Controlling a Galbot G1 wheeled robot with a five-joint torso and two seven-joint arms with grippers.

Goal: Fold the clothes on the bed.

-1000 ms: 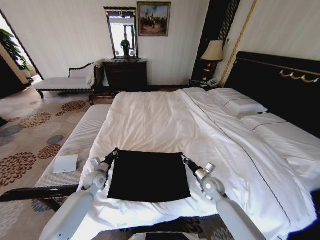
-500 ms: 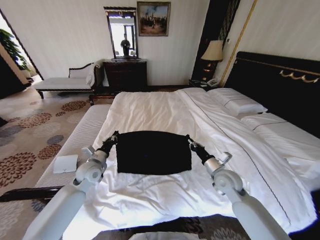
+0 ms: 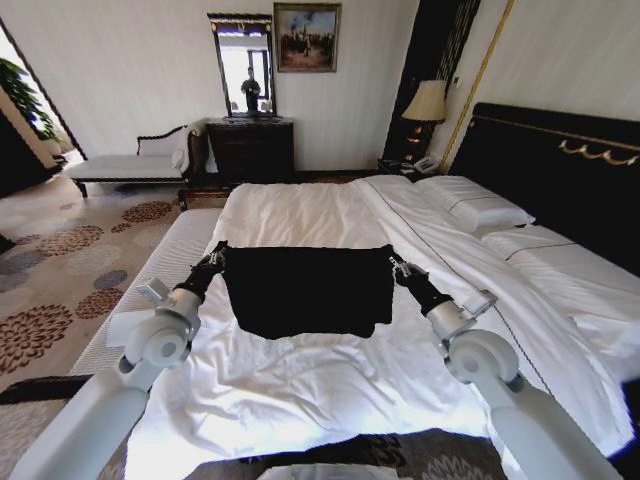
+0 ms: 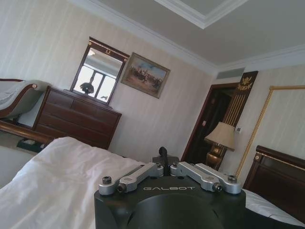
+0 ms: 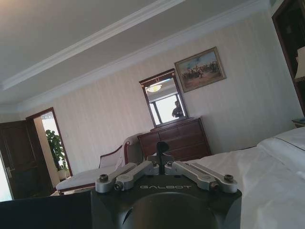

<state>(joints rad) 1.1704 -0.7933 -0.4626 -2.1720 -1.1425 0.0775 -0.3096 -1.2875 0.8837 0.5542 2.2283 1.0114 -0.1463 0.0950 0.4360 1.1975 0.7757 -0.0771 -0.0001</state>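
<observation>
Gripping T-shirt (image 3: 308,290) corners, left tool (image 3: 214,257) and right tool (image 3: 398,265), arms outstretched.

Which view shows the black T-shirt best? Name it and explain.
The head view: the black T-shirt hangs stretched between the left gripper and right gripper above the bed. The right wrist view catches a dark edge; the left wrist view shows bedding and room.

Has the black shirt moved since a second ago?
Yes. The black shirt has been lifted higher above the bed.
</observation>
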